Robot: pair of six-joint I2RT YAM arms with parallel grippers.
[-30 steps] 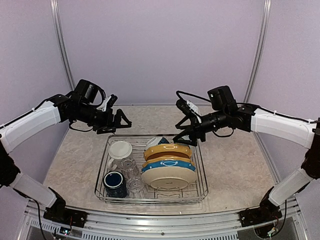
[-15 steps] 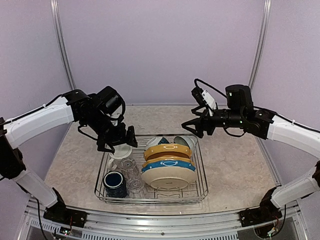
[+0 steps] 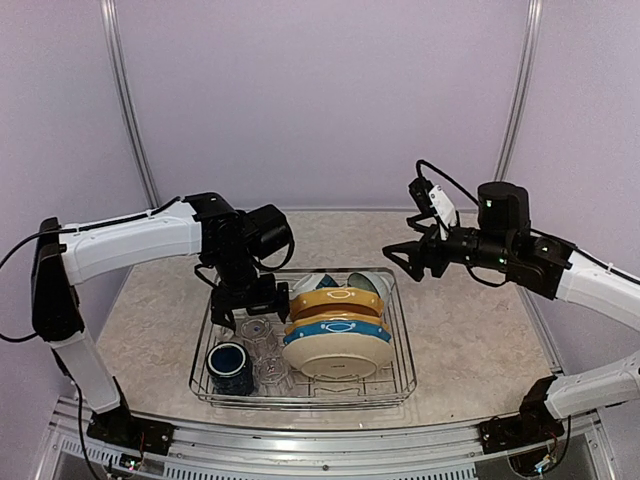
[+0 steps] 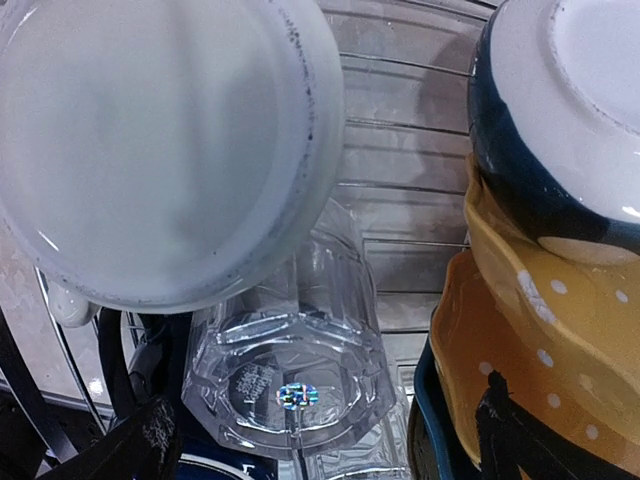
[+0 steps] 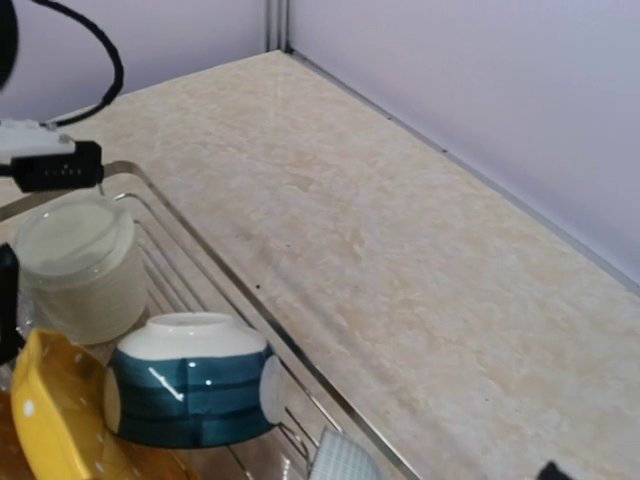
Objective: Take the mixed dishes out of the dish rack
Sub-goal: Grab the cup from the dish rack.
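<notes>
The dish rack (image 3: pixel 300 398) sits mid-table. The left gripper (image 3: pixel 250 304) hangs spread wide and empty, low over the rack's 11 o'clock corner, with an upturned cream mug (image 4: pixel 150 150) and a glass tumbler (image 4: pixel 290 385) just beneath. The right gripper (image 3: pixel 404 259) — jaws apart, holding nothing — hovers at the rack's 1 o'clock.

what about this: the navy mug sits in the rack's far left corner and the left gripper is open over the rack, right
Not far: the top view shows the navy mug in the rack's near left corner. The left gripper is open over the rack.
</notes>
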